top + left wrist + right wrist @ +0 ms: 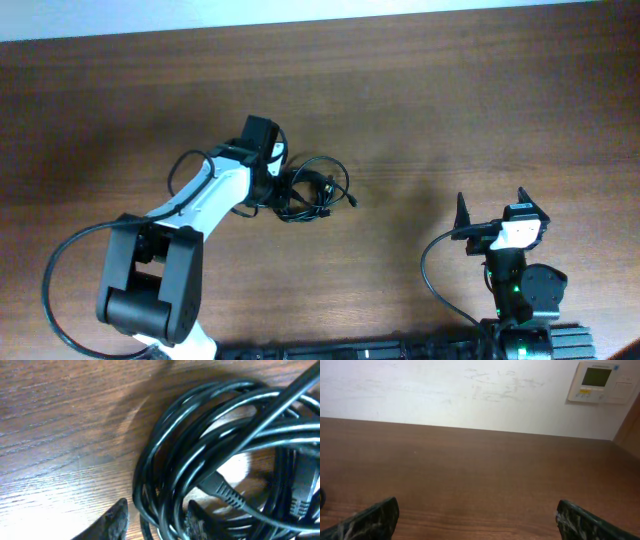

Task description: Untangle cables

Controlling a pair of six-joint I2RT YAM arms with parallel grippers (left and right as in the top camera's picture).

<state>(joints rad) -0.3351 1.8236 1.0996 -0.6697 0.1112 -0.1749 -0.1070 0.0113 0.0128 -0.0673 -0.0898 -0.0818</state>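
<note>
The cables (315, 190) lie as one knotted black bundle of loops on the brown table (450, 110), just left of centre. My left gripper (272, 186) is at the bundle's left edge. In the left wrist view the cables (215, 445) fill the right part of the frame as glossy coils with a ribbed plug end (225, 491). The left gripper (157, 520) has its jaws half closed around several strands at the coil's left side. My right gripper (490, 203) is wide open and empty near the front right, far from the bundle. In the right wrist view the gripper (475, 515) has only bare wood between its jaws.
The table's far edge meets a white wall (470, 390). A white control panel (597, 380) hangs on the wall at the far right. The arms' own thick black wires (60, 270) loop beside their bases.
</note>
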